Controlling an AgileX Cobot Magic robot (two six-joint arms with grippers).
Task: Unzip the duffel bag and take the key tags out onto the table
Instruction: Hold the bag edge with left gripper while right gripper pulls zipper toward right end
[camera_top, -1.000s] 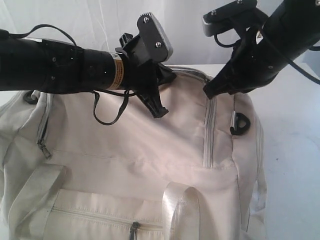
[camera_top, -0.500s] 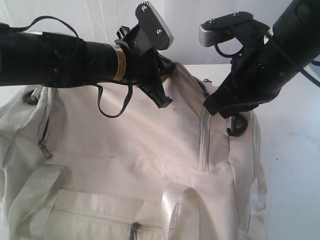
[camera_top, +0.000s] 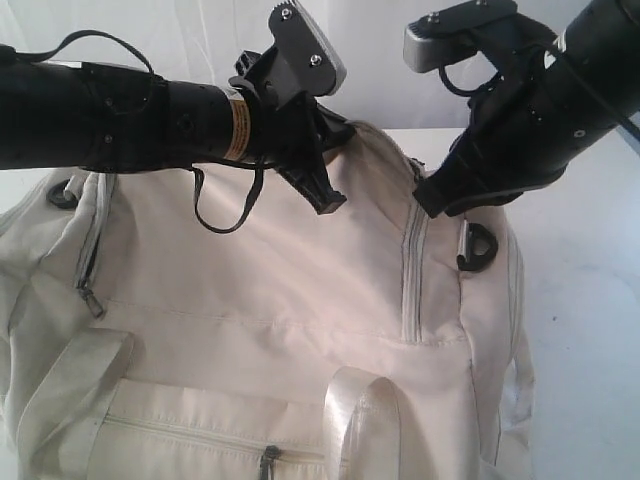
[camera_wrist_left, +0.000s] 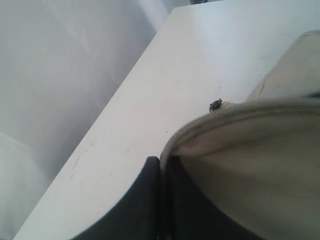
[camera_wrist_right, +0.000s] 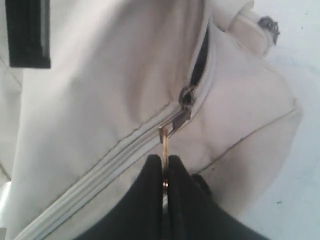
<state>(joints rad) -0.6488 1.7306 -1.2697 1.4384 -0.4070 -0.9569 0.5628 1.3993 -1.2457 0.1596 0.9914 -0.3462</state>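
A: At the duffel bag's (camera_top: 280, 290) top, what changed?
B: Left gripper (camera_top: 325, 198), clenched on its edge, hoisted it taut; right gripper (camera_top: 436, 200) pinches the zipper pull (camera_wrist_right: 175, 122), slit just begun. Key tags unseen, likely inside

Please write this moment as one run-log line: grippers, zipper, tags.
left gripper: shut on bag edge | right gripper: shut on zipper pull | zipper: small gap open | tags: not seen

I lose the duffel bag (camera_top: 280, 300) at the exterior view's bottom and left edges. The zip pull (camera_wrist_right: 165, 140) vanishes between the right gripper (camera_wrist_right: 163, 161) fingers, and the open gap (camera_wrist_right: 201, 55) shows only dark. The left gripper (camera_wrist_left: 161, 162) is a cropped blur, hiding how much bag fold it pinches
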